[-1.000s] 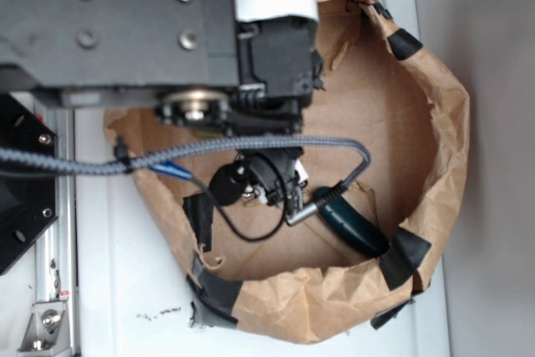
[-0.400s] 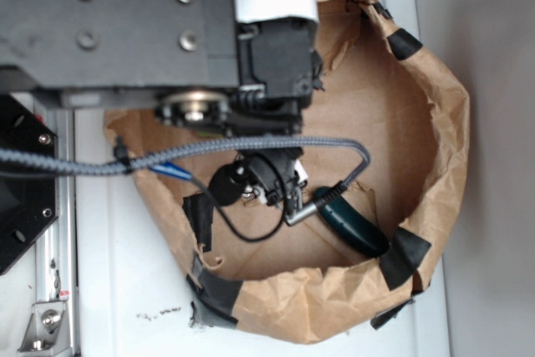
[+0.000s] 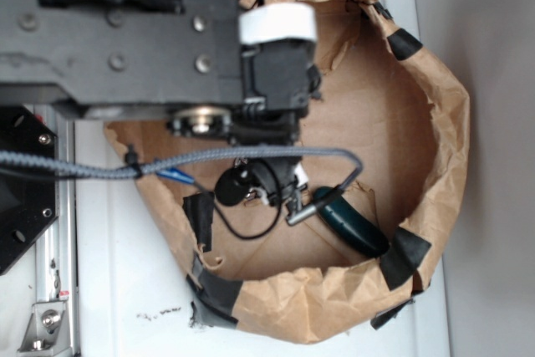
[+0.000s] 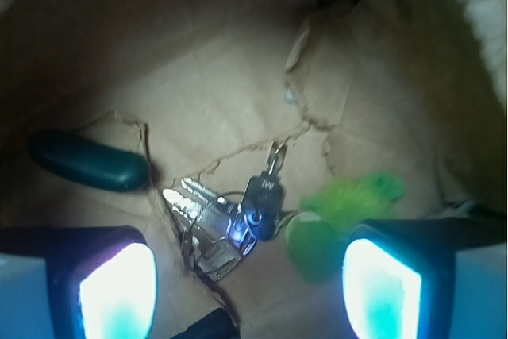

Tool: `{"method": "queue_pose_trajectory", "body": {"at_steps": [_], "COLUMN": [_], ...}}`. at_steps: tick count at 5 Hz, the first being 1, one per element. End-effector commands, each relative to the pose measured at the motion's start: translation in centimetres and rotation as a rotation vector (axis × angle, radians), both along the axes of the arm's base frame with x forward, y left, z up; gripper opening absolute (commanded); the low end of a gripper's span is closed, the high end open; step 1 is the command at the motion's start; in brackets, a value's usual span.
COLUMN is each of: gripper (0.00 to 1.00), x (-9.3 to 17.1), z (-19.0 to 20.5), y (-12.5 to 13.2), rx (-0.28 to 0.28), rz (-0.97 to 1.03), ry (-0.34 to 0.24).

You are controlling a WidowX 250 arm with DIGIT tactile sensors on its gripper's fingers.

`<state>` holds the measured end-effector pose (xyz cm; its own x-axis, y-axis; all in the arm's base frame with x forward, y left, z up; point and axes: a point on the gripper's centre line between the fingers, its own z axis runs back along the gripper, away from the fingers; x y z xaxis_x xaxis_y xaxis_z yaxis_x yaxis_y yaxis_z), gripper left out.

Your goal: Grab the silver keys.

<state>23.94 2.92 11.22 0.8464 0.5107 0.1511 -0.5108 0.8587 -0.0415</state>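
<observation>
The silver keys [image 4: 226, 220] lie in a small bunch on the brown paper floor of the bag, one with a grey rounded head. In the wrist view they sit just ahead of my gripper [image 4: 250, 291], between its two glowing pads [image 4: 119, 291], nearer the left one. The gripper is open and holds nothing. A fuzzy green toy [image 4: 337, 208] lies right of the keys, touching them. A dark green oblong object [image 4: 87, 160] lies to the left. In the exterior view the arm [image 3: 267, 181] hides the keys; the dark green object [image 3: 351, 223] shows beside it.
A brown paper bag [image 3: 443, 123] with black tape patches rings the work area; its walls stand up on all sides. A grey braided cable [image 3: 209, 159] crosses over the bag. The bag floor is creased and torn near the keys. Black frame parts [image 3: 25, 181] stand left.
The arm has shifted a little toward the bottom of the exterior view, and the gripper and cable have moved slightly with it. Nothing has been taken hold of.
</observation>
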Motion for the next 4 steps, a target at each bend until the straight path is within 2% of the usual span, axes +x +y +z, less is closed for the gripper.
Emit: {"method": "queue_pose_trajectory", "body": {"at_steps": [1, 3, 4], "gripper": [1.0, 1.0, 1.0], "x": [1.0, 2.3, 2.0], "z": [-1.5, -3.7, -4.7], "y": [-0.5, -1.7, -1.2], "rx": [0.0, 0.077, 0.098], "rz": [0.13, 0.193, 0.205], "ry": [-0.088, -0.064, -0.065]}}
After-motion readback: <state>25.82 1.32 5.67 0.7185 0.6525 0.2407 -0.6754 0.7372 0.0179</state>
